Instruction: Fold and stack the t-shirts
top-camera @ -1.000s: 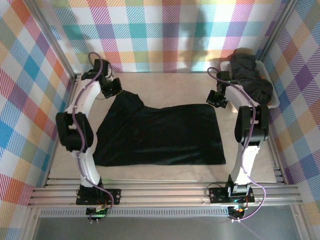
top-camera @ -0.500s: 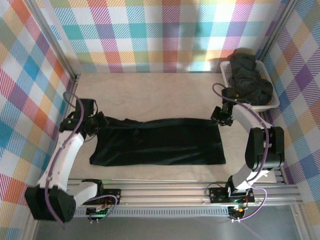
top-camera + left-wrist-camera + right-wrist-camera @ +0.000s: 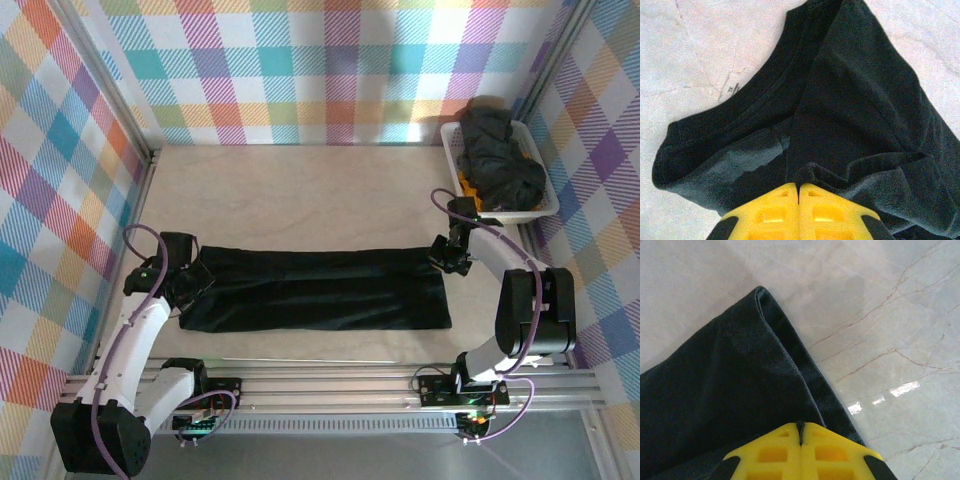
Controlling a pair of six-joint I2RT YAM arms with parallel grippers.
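Right down at my bases, the aluminium rail (image 3: 330, 385) runs along the near edge of the bench (image 3: 300, 190), and just beyond it lies the black t-shirt (image 3: 320, 290), stretched into a long, narrow band across the bench from left to right. I've got both ends of it. My left end effector (image 3: 190, 282) is raised at the band's left end. On the left wrist camera its yellow fingers (image 3: 771, 212) are pressed tight together, with a bunched fold of the t-shirt (image 3: 850, 100) pinched at their tips. The cloth fans away from there in soft ridges, one rounded corner lying on the pale marbled bench (image 3: 700, 50). Over on the right, my right end effector (image 3: 446, 256) is at the band's far right corner, fingers (image 3: 830, 452) closed with no gap between them, nipping the edge of the t-shirt (image 3: 715, 380). The cloth lies doubled there, its folded edge running out to a neat point on the glossy bench (image 3: 865, 300). Further back on the right, the white basket (image 3: 500, 215) stands in the corner, heaped with more dark t-shirts (image 3: 500, 160), a small orange item (image 3: 468, 185) peeking out at its near left side. Behind it all, the plaid wall (image 3: 330, 60).
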